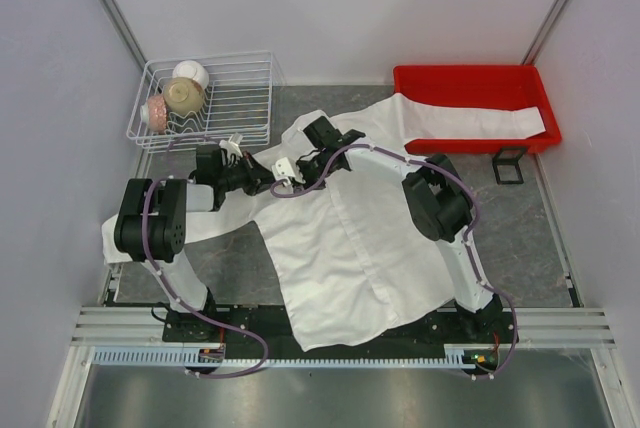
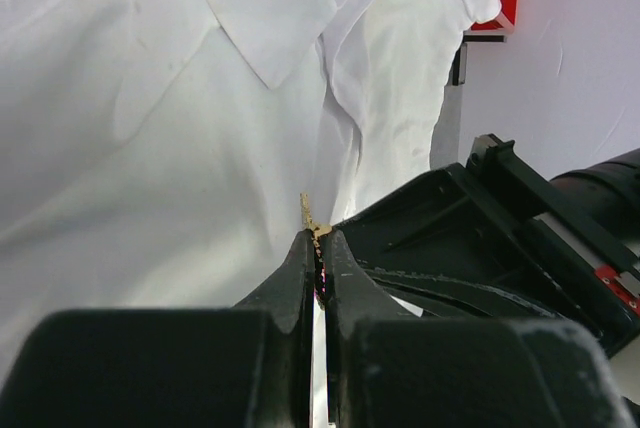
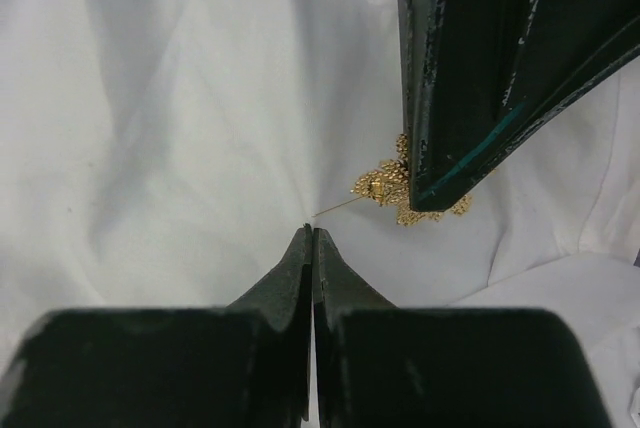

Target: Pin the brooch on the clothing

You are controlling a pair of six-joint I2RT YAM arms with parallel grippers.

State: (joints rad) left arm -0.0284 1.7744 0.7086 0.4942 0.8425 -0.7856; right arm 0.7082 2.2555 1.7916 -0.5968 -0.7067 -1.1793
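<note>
Black fingers of the left gripper (image 2: 318,240) are pressed together on the brooch (image 3: 385,186), a small cluster of gold beadwork that shows just past their tips. In the right wrist view its thin pin (image 3: 338,207) stands out bare from the cluster and slants down toward the right gripper (image 3: 312,234). That gripper's fingers are likewise closed, tip against tip, just beside the pin's free end. Whether they trap a pinch of cloth cannot be told.

Both grippers meet over the upper chest of the white shirt (image 1: 350,248), near the collar. The brooch sits right at the fabric, though contact is not clear. The shirt lies spread front-up on the grey table (image 1: 560,238), with one sleeve trailing into the red tray (image 1: 470,76) at the far right. A wire basket (image 1: 250,83) holding bowls stands at the far left, close behind the left gripper.

The step in hand looks like the piercing itself: the pin seems open and not yet through the cloth. The next move likely calls for a small ridge of fabric held taut at the pin's point. The left arm would then push the pin at a low angle, in and back out of that ridge, slowly enough that the thin cloth does not simply slide away. Closing the clasp would come after.
</note>
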